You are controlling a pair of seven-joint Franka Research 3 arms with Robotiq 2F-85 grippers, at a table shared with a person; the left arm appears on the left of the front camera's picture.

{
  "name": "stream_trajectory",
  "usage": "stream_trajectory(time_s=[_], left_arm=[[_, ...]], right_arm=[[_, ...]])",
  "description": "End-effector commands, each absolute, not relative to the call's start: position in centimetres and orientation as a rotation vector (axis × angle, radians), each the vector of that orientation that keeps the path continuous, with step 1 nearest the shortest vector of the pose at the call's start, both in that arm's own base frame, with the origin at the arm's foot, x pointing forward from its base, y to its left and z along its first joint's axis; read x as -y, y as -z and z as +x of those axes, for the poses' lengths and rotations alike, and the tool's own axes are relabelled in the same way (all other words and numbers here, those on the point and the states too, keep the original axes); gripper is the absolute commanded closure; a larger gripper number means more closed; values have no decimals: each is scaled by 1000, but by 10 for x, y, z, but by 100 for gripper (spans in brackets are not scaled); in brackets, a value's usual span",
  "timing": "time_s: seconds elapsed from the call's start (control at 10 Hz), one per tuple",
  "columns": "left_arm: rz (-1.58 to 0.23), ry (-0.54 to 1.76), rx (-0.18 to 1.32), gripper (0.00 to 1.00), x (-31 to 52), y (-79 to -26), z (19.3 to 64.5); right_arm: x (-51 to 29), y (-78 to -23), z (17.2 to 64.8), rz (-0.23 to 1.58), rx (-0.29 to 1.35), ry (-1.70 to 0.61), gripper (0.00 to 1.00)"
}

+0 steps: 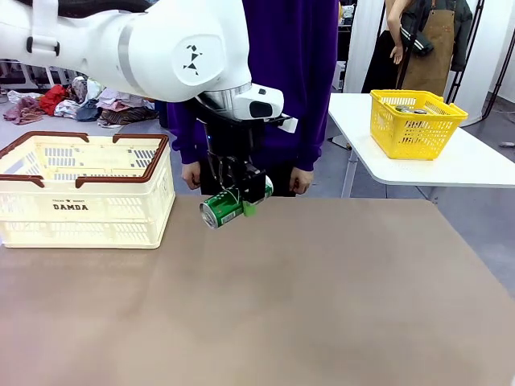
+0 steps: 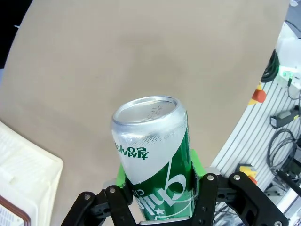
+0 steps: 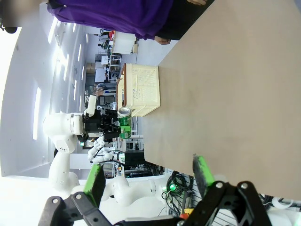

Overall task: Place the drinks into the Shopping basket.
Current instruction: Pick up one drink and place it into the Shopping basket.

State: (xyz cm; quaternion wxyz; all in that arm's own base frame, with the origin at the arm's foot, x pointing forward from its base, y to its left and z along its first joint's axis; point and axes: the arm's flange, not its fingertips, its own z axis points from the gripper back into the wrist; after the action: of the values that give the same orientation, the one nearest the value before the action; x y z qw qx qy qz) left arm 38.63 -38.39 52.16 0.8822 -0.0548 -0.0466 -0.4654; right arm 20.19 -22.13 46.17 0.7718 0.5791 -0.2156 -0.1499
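From the front, find the left gripper (image 1: 241, 195) closed tight on the green can (image 1: 223, 210), carried lying sideways over the table (image 1: 290, 305), just right of the Shopping basket (image 1: 84, 211) and not yet above it. Carry leftward, keep the can higher than the brown rim, stop over the open middle, and lower before letting go. Stay off the person (image 1: 298, 96) standing close at the far edge. From the left wrist, read a firm pinch: green pads on both flanks of the can, silver end outward, basket corner at lower left, bare tabletop beyond. From the right wrist, take the right gripper (image 3: 149, 176) as spread wide with nothing between its fingers, hanging by the table's edge, well apart from the basket. Plenty of free room for the carry.
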Motion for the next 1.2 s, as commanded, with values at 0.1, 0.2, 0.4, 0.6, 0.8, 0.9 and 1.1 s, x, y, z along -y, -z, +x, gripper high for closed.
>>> stream_trajectory(time_s=[0.1, 0.2, 0.4, 0.6, 0.8, 0.9, 1.1], left_arm=[[-162, 971, 28, 100, 357, -544, 405], [-212, 823, 18, 100, 317, -580, 436], [-310, 542, 44, 100, 231, -633, 503], [-337, 326, 104, 100, 143, -646, 551], [-362, 147, 105, 100, 81, -629, 567], [-358, 90, 114, 100, 60, -613, 574], [-347, -8, 212, 100, 36, -575, 587]], right_arm=[[224, -464, 203, 1270, 496, 303, 0], [224, -464, 203, 1270, 496, 303, 0], [224, -464, 203, 1270, 496, 303, 0], [224, -464, 203, 1270, 496, 303, 0], [224, -464, 203, 1270, 496, 303, 0], [224, -464, 203, 1270, 496, 303, 0], [224, -464, 203, 1270, 496, 303, 0]])
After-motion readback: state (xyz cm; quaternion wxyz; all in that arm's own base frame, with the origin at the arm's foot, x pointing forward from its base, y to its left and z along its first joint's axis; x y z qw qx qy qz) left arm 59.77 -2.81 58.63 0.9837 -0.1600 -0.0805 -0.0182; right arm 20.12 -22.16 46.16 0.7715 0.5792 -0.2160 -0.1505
